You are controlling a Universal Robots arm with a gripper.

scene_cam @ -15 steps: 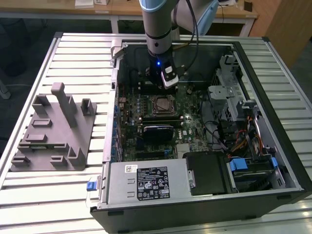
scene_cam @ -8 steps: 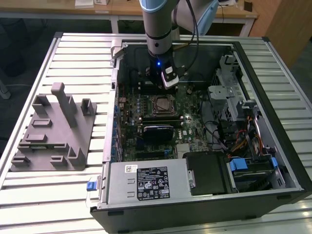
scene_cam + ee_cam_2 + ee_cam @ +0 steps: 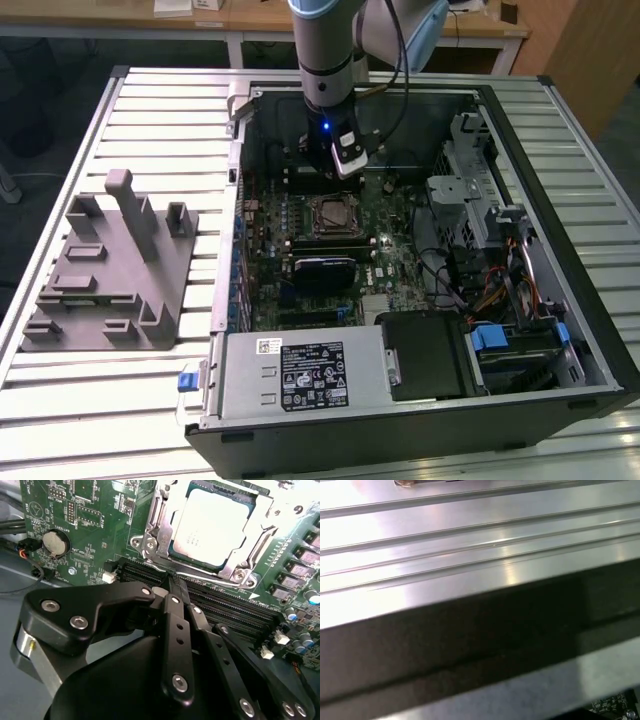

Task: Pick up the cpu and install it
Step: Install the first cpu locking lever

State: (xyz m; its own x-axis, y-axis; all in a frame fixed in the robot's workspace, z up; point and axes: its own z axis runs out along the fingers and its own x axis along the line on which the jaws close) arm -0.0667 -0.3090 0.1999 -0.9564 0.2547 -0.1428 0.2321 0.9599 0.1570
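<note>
The cpu (image 3: 210, 524) shows its silvery square top and lies flat inside the motherboard socket, with the socket's metal frame (image 3: 150, 540) around its edges. In the exterior view the cpu (image 3: 334, 215) sits mid-board in the open computer case. My gripper (image 3: 172, 580) hovers over the black memory slots (image 3: 225, 605) just beside the socket, its black fingers (image 3: 176, 630) drawn together with nothing between them. In the exterior view the gripper (image 3: 345, 165) hangs a little beyond the socket, toward the case's far wall.
A grey fixture (image 3: 110, 265) with upright posts stands on the slatted table at the exterior view's left. Inside the case are a power supply (image 3: 305, 375), a drive cage (image 3: 470, 190) and loose cables (image 3: 500, 290). A coin battery (image 3: 55, 542) sits on the board. The slatted table top (image 3: 470, 540) also appears in the first wrist view.
</note>
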